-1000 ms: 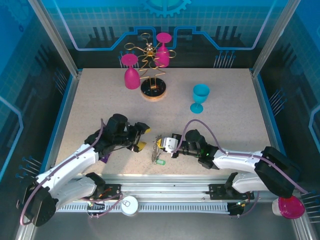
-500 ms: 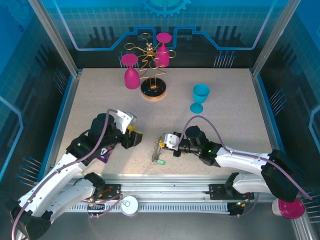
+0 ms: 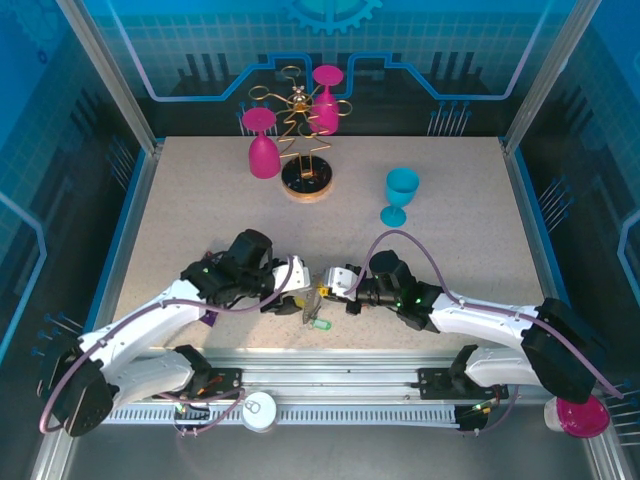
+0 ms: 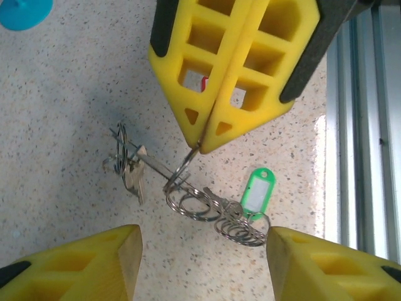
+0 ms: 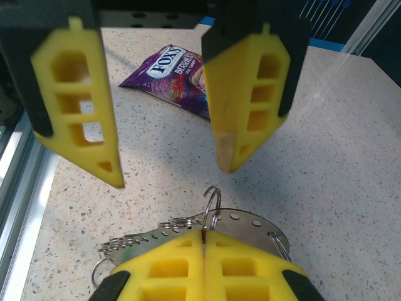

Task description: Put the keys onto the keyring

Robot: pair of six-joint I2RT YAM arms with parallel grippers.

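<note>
The keyring (image 4: pixel 153 164) hangs above the table near its front edge: a grey metal strip with punched holes (image 5: pixel 250 224), small wire rings (image 4: pixel 188 202) and a green tag (image 4: pixel 257 191). Small silver keys (image 4: pixel 133 177) hang from one ring; no coloured heads are clear, though a speck of red shows behind a finger (image 4: pixel 203 81). My right gripper (image 5: pixel 203 233) is shut on an upright small ring (image 5: pixel 213 197) of the keyring (image 3: pixel 314 306), also seen from the left wrist (image 4: pixel 203 147). My left gripper (image 4: pixel 202 233) is open, its fingers straddling the ring cluster from the left (image 3: pixel 288 297).
A purple snack packet (image 5: pixel 172 78) lies partly under the left arm. A blue cup (image 3: pixel 400 195) stands mid-right. At the back stands a wire rack (image 3: pixel 306 150) with pink cups. The metal front rail (image 4: pixel 363 125) runs close to the tag.
The left arm pulled back to the left, then swung right and forward, so its gripper now sits at the keyring. Its jaws narrowed somewhat. The right gripper kept its grip and barely moved.
</note>
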